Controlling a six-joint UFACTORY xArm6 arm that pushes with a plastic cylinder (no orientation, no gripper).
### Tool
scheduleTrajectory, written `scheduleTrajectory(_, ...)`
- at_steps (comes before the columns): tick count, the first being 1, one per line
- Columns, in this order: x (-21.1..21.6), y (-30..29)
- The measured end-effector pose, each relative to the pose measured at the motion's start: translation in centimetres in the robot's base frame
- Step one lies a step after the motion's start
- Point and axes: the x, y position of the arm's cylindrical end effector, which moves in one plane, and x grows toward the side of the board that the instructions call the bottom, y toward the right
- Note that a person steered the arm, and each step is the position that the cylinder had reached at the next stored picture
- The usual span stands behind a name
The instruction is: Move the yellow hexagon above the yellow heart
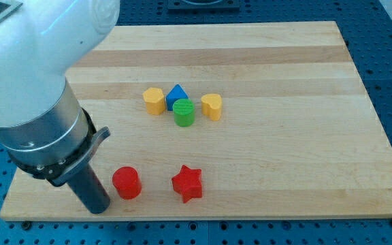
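The yellow hexagon (154, 100) sits near the board's middle, at the left end of a tight cluster. The yellow heart (211, 106) is at the cluster's right end, level with the hexagon. Between them are a blue triangle (177, 94) and a green cylinder (184, 112). My tip (99, 208) rests at the lower left of the board, just left of the red cylinder (126, 182) and well below and left of the hexagon.
A red star (187, 183) lies right of the red cylinder near the view's bottom edge. The wooden board (298, 150) has blue surroundings. The arm's large white and grey body (39, 102) covers the view's upper left.
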Motion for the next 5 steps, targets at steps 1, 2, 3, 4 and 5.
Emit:
scheduleTrajectory(1, -1.4, 0.1)
scheduleTrajectory(2, -3.4, 0.8)
scheduleTrajectory(3, -6.1, 2.0)
scheduleTrajectory(4, -11.3, 3.1)
scheduleTrajectory(5, -15.4, 5.1)
